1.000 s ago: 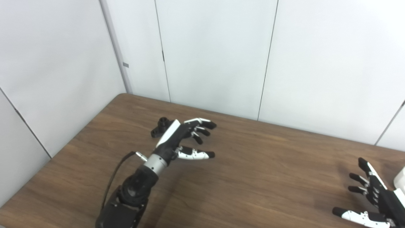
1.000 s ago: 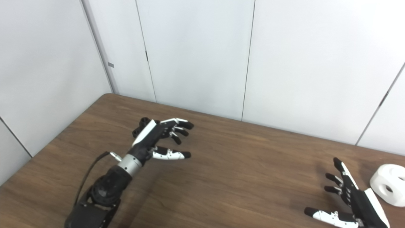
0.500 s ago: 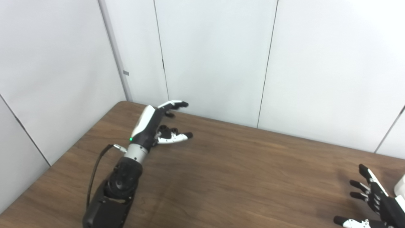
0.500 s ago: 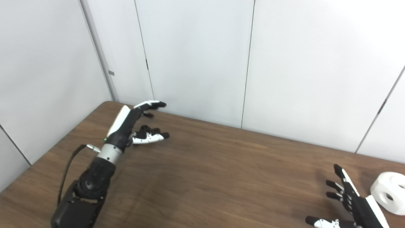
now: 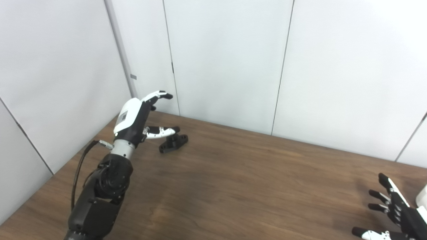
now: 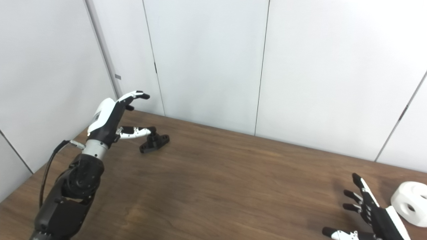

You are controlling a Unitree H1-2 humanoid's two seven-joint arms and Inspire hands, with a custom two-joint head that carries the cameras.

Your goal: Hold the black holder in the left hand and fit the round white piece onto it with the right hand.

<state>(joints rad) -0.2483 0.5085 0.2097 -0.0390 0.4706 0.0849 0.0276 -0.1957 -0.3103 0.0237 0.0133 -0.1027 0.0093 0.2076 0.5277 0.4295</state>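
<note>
Left hand [image 5: 133, 116] has swung up and outward toward the counter's far left corner in the last sec. A sec ago it sat over the black holder [image 5: 173, 144], half covering it; half a sec ago it was raised w/ the thumb near the part; now it's beside and above the holder, whole part exposed. Holder looks to be in roughly the same spot near the far left corner of the counter [image 5: 233, 186], lying flat, not lifted. Left fingers [image 5: 160, 95] wide apart, holding nothing; thumb tip reaches toward the holder's upper knob, contact or a small gap, can't tell.

Judgement: no grasp made yet. Looks like a re-approach from the side, so step 1 (pick up holder) isn't done, and fitting can't start.

Right hand [image 6: 370, 216] barely changed: low at the near right corner, fingers spread, empty. Round white piece [image 6: 410, 203] sits just beside it at the right edge, apparently not touching.

Hard to see: right hand cut off by the bottom edge in both views, palm mostly out of frame. White piece is only a sliver in left eye view and clipped in right eye view. Holder's detail (holes, post) is small and dark, and its orientation for fitting is unclear.
</note>
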